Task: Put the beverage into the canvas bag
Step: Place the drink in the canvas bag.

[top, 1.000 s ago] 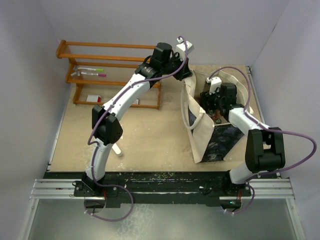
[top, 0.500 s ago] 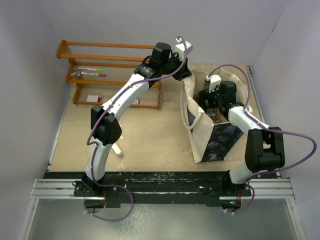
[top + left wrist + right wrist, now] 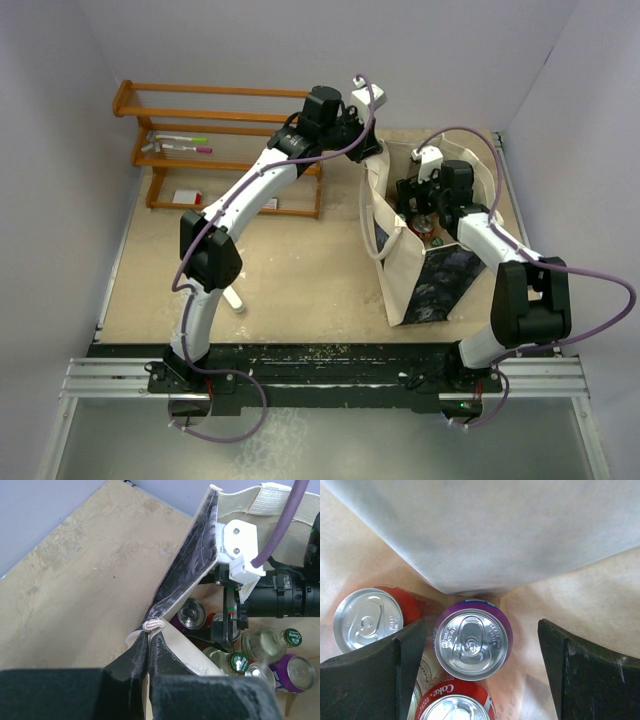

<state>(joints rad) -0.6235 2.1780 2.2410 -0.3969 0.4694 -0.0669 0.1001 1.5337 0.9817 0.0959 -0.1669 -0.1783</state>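
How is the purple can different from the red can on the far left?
The purple can has purple sides; the red can has red ones. The purple can stands between the right gripper's open fingers; the red can sits outside them, partly hidden by one finger. Both stand upright with shut silver tops.

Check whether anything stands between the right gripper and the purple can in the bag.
Nothing visible does. The purple can stands upright between the open fingers of the right gripper, inside the canvas bag, red cans beside it.

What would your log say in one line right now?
left gripper: shut on canvas bag rim | right gripper: open, inside the bag | purple can: upright, free between fingers, beside red cans | next: probably grasp the can
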